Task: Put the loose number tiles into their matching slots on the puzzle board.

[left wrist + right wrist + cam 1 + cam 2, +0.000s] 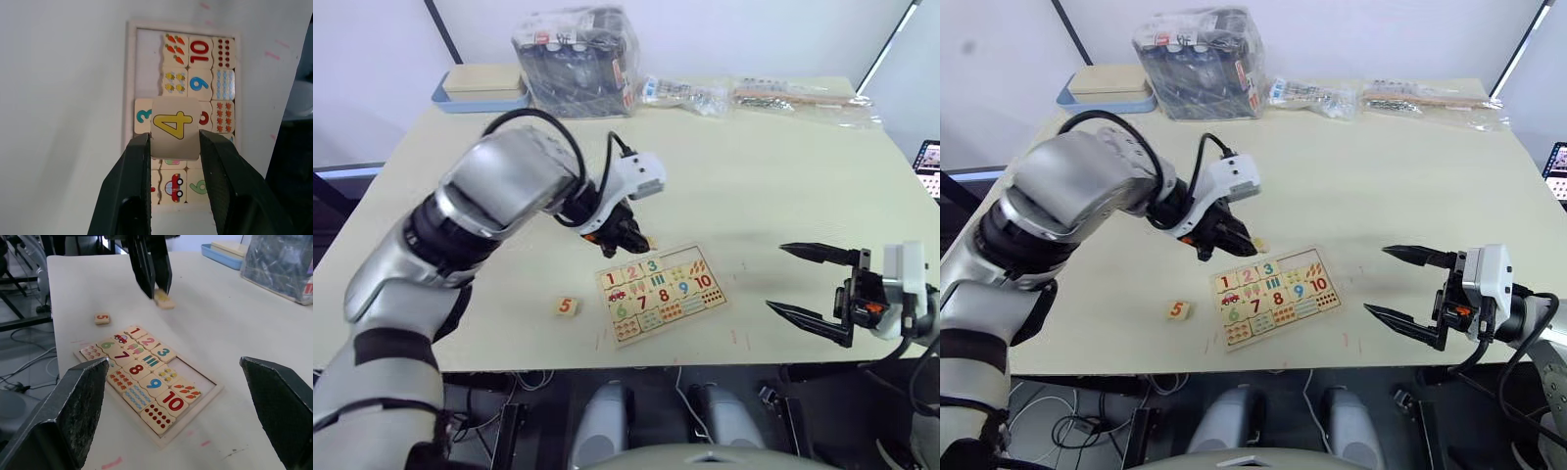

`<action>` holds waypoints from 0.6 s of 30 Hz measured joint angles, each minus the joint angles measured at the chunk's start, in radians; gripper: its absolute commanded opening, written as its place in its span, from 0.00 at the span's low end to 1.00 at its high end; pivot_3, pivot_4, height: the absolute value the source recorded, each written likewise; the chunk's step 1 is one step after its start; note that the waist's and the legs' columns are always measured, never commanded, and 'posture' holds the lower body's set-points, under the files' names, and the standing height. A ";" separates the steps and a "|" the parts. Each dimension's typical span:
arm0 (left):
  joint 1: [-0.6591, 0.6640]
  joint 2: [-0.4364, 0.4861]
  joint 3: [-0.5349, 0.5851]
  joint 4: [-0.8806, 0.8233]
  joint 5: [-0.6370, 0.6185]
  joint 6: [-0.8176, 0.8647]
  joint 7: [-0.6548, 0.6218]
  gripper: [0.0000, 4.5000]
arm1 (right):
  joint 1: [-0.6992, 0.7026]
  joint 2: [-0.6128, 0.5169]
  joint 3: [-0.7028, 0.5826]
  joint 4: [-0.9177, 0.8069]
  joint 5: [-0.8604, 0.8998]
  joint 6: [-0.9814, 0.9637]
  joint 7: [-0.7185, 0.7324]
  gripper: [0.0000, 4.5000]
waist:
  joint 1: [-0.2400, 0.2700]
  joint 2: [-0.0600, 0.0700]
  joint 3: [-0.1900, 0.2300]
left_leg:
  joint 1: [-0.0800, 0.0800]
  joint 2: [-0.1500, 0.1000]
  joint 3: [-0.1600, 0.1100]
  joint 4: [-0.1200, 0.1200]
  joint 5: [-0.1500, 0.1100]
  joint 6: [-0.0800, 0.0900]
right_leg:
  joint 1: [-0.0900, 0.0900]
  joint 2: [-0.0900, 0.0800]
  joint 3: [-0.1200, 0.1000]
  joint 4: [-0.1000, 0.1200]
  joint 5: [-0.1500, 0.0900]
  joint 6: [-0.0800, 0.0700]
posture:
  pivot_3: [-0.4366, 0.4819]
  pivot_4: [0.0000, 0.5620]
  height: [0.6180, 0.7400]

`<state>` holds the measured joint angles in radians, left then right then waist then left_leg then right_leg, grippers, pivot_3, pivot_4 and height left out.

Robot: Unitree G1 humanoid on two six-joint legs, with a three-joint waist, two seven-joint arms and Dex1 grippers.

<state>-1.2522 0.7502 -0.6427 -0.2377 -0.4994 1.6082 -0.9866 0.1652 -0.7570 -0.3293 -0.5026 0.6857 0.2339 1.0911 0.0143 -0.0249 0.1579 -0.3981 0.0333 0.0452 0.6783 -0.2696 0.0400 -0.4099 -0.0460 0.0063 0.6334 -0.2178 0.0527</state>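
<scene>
The puzzle board [661, 291] lies flat near the table's front edge, its top row holding 1, 2 and 3, followed by two bare slots [148, 63]. My left gripper [631, 235] hovers just beyond the board's far-left corner, shut on the yellow 4 tile [175, 127], which sits beside the 3 in the left wrist view. The loose 5 tile [567, 306] lies on the table left of the board. My right gripper [775, 276] stands open and empty to the right of the board, its fingers pointing at it.
At the table's back stand a pale box on a blue tray [481, 86], a clear bag of dark items [576, 61] and clear packets [690, 95]. A screen [928, 162] shows at the right edge. Pink marks dot the table near the board.
</scene>
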 measured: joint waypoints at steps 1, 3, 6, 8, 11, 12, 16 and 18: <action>-0.001 -0.011 -0.013 0.010 -0.003 0.001 0.016 0.21 | 0.004 0.000 -0.001 0.000 -0.001 -0.001 -0.002 1.00 | 0.000 0.000 0.000 | 0.000 0.000 0.000 0.000 0.000 0.000 | 0.000 0.000 0.001 0.000 0.000 0.000 | 0.48 0.27 1.00; -0.002 -0.044 -0.046 0.034 -0.010 0.003 0.057 0.21 | 0.012 0.001 -0.002 0.000 -0.002 -0.003 -0.005 1.00 | 0.000 0.000 0.000 | 0.000 -0.002 0.000 0.000 0.000 0.000 | -0.001 0.000 0.004 0.001 0.001 -0.001 | 0.48 0.27 1.00; -0.011 -0.090 -0.078 0.062 -0.015 0.003 0.115 0.21 | 0.018 0.001 -0.004 0.000 -0.006 -0.010 -0.006 1.00 | 0.000 0.000 0.000 | 0.000 -0.004 0.000 0.000 0.000 0.001 | -0.001 0.000 0.007 0.003 0.000 -0.001 | 0.48 0.27 1.00; -0.012 -0.118 -0.083 0.082 -0.015 0.004 0.150 0.21 | 0.023 0.001 -0.005 0.001 -0.011 -0.020 -0.006 1.00 | 0.000 0.000 0.000 | 0.000 -0.005 -0.001 0.000 0.000 0.001 | -0.001 0.000 0.009 0.003 0.000 0.000 | 0.48 0.27 1.00; -0.012 -0.181 -0.090 0.125 -0.011 0.004 0.211 0.21 | 0.036 0.026 -0.016 0.011 -0.024 -0.066 -0.002 1.00 | 0.002 0.000 0.000 | -0.001 -0.009 -0.003 0.000 -0.001 0.002 | -0.001 0.000 0.012 0.003 -0.001 0.002 | 0.48 0.27 1.00; -0.012 -0.192 -0.094 0.131 -0.011 0.004 0.220 0.21 | 0.038 0.033 -0.019 0.014 -0.024 -0.074 0.000 1.00 | 0.001 0.000 0.000 | -0.001 -0.009 -0.003 0.000 -0.001 0.003 | -0.001 0.000 0.013 0.003 -0.001 0.002 | 0.48 0.27 1.00; -0.012 -0.234 -0.099 0.172 -0.008 0.004 0.276 0.21 | 0.053 0.036 -0.028 0.034 -0.025 -0.088 0.006 1.00 | 0.000 0.000 0.000 | -0.001 -0.010 -0.002 0.001 -0.002 0.005 | 0.000 0.000 0.016 0.003 -0.002 0.003 | 0.48 0.27 1.00; -0.011 -0.252 -0.102 0.186 -0.004 0.004 0.301 0.21 | 0.053 0.036 -0.028 0.046 -0.029 -0.090 0.009 1.00 | 0.000 0.000 0.000 | -0.001 -0.010 -0.003 0.001 -0.002 0.005 | 0.000 0.000 0.016 0.003 -0.002 0.003 | 0.48 0.27 1.00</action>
<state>-1.2633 0.4980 -0.7447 -0.0517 -0.5035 1.6124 -0.6860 0.2185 -0.7209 -0.3577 -0.4564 0.6563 0.1437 1.1005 0.0140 -0.0251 0.1577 -0.3987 0.0229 0.0426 0.6795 -0.2715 0.0446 -0.4098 -0.0462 0.0222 0.6367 -0.2197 0.0559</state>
